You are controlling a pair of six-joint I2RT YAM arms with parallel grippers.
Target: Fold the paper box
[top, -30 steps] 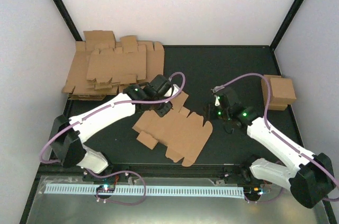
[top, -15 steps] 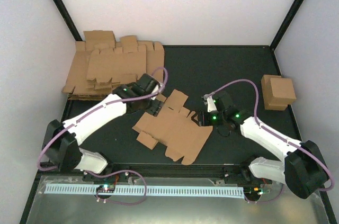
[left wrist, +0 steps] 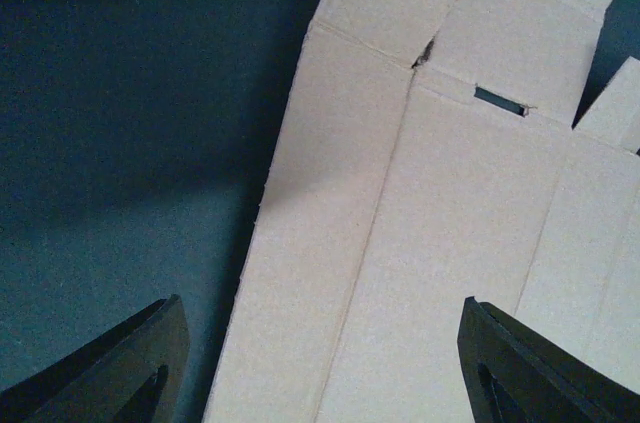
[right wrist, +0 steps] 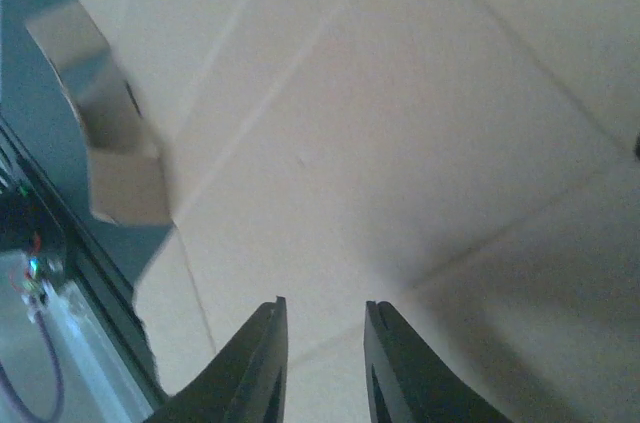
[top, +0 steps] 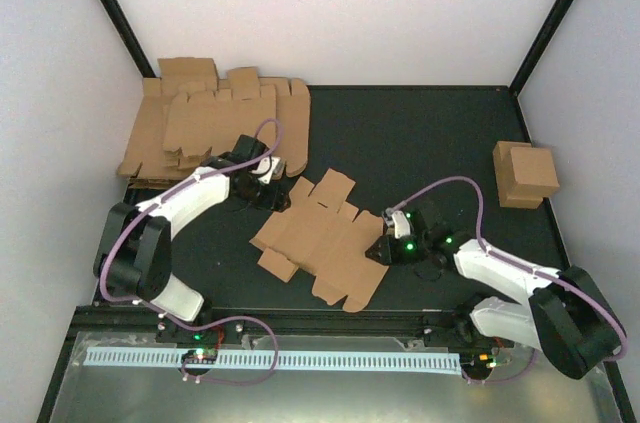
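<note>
Barely started. Looking at a box [top: 325,238] lying flat mid table [top: 420,133], one small tab bent up, all folding left. Left gripper [left wrist: 320,373] wide open, empty, above it. Right gripper [right wrist: 320,363] a slit apart at its right edge; can't tell if pinching.

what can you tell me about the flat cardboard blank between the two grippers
The paper box is a plain brown cardboard blank, unfolded, lying flat on the dark table, with scored creases, flaps, tabs and a narrow slot. One small tab is bent up. The open left gripper hangs over its far-left edge; the right gripper, fingers close together, is at its right edge, contact unclear.
</note>
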